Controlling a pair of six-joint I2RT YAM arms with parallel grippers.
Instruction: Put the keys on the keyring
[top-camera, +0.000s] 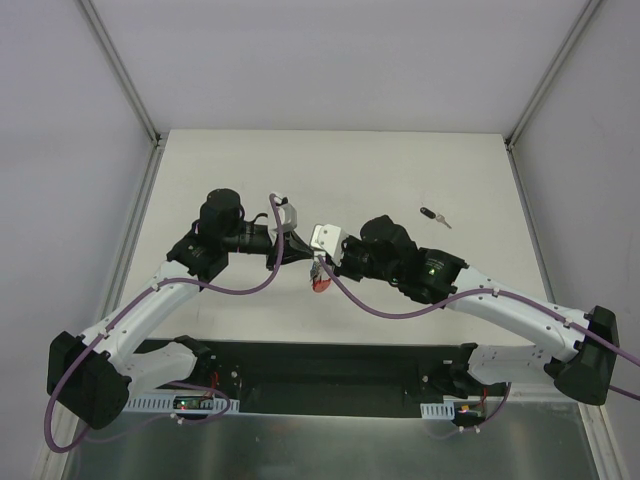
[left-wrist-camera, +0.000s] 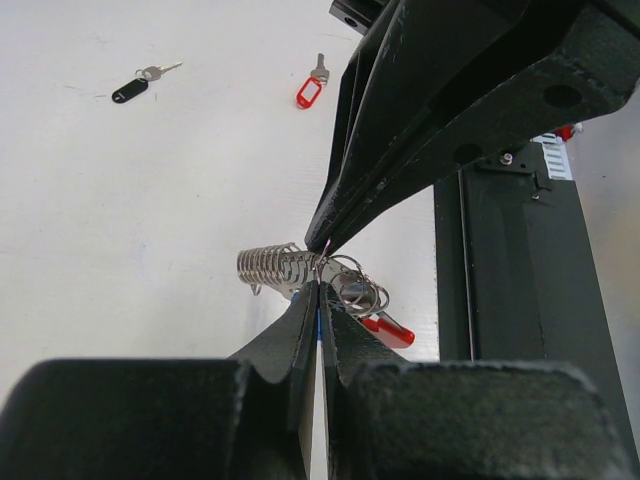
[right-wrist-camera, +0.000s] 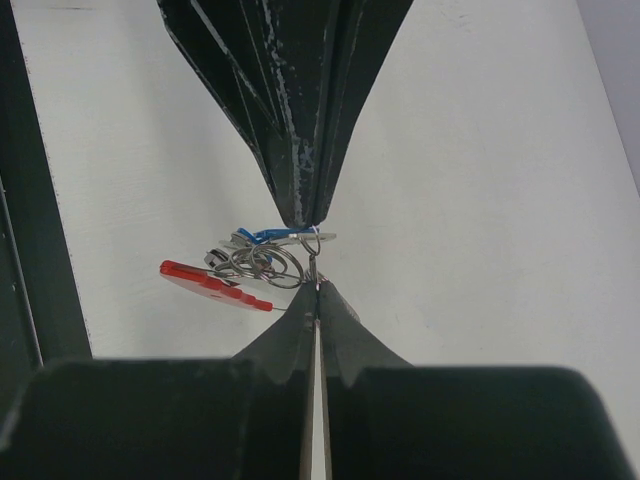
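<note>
In the centre of the top view the two arms meet tip to tip over the white tabletop (top-camera: 400, 170). The left tool (left-wrist-camera: 318, 286) is pressed together, with a sliver of blue showing between its fingers: it pinches the blue-headed key (right-wrist-camera: 262, 236). The right tool (right-wrist-camera: 317, 284) is likewise pressed together, nipping a thin wire ring of the keyring (right-wrist-camera: 215, 283) right where the other tips end. The two pairs of tips almost touch. The keyring hangs in a cluster at this meeting point. Its silver rings lie just beside the blue-headed key, its coiled silver chain (left-wrist-camera: 272, 268) juts to the left in the left wrist view, and its red plastic band hangs out to one side. Whether the cluster clears the tabletop I cannot tell. Farther off, toward the top of the left wrist view, the red-tagged key (left-wrist-camera: 310, 92) lies flat on the tabletop. The black-headed key (left-wrist-camera: 130, 90) lies well apart from it at upper left.
</note>
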